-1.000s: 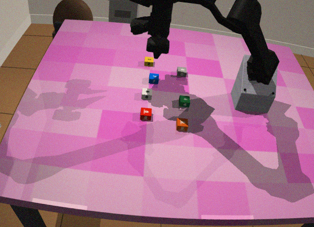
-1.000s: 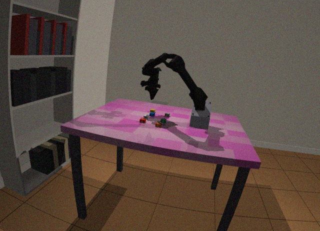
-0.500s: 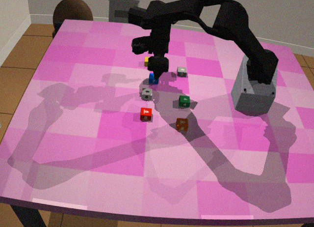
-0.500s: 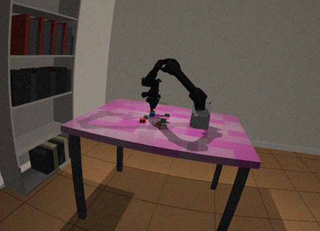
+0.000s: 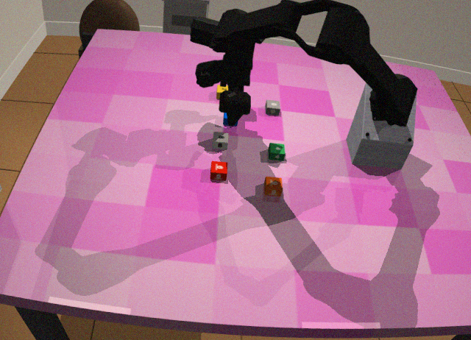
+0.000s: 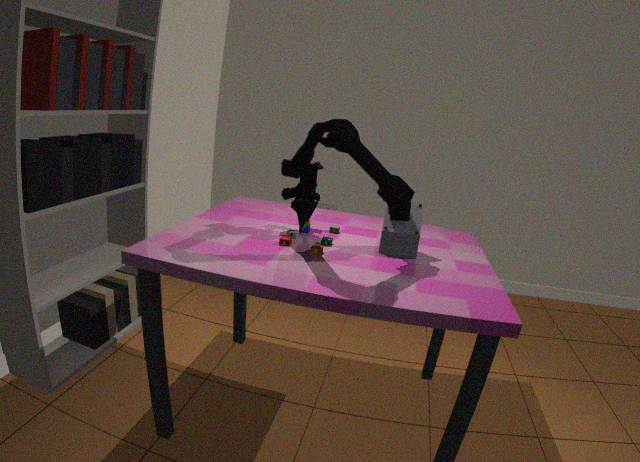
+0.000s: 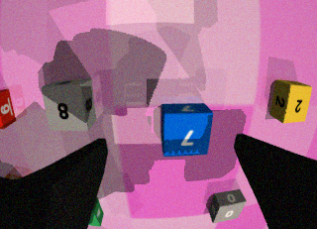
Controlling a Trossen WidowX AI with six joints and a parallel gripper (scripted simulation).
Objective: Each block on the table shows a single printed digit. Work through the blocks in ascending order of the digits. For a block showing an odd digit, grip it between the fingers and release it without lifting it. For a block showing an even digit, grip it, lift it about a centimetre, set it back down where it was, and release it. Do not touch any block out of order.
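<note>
My gripper (image 5: 232, 122) (image 6: 303, 223) (image 7: 173, 144) is open and empty, pointing down just above the blue block. The blue block (image 5: 227, 120) (image 6: 305, 230) (image 7: 185, 132) shows 7 and lies between the open fingertips in the wrist view, partly hidden in the top view. A grey block (image 5: 220, 140) (image 7: 64, 110) shows 8. The red block (image 5: 218, 171) (image 7: 5, 109) shows what looks like an underlined 6. The yellow block (image 5: 220, 92) (image 7: 292, 102) shows 2. Another grey block (image 5: 272, 107) (image 7: 228, 205) shows 0. The digits on the green block (image 5: 276, 151) and orange block (image 5: 273, 186) are unclear.
All blocks stand on the pink checked table (image 5: 178, 283) (image 6: 465, 271). The grey arm base (image 5: 376, 154) (image 6: 399, 242) stands to their right. The grey 8 block is the nearest neighbour toward the front, and the yellow block is behind the blue one. Arm shadows cross the table.
</note>
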